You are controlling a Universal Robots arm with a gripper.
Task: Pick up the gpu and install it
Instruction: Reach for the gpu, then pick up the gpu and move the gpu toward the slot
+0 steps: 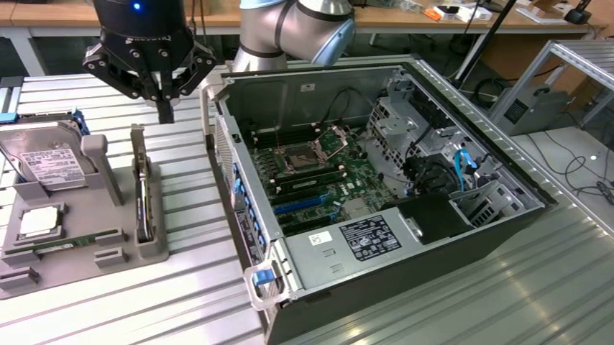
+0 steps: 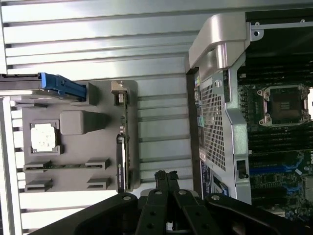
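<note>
The gpu [image 1: 142,188] stands on its edge in a slot of the grey holder [image 1: 96,241], its silvery bracket at the far end. In the wrist view the gpu [image 2: 122,147] is seen edge-on, a thin dark strip along the holder's side. My gripper [image 1: 165,113] hangs above the table beside the card, with its black fingers pressed together and nothing between them. The shut fingertips [image 2: 165,176] sit between the holder and the computer case, beside the card and apart from it.
An open computer case [image 1: 384,180] lies on the exterior view's right, motherboard [image 1: 326,172] exposed. The holder [image 2: 78,122] also carries a hard drive [image 1: 39,158], a processor chip [image 1: 39,221] and a memory stick [image 1: 60,247]. The table [image 1: 192,287] is ribbed metal.
</note>
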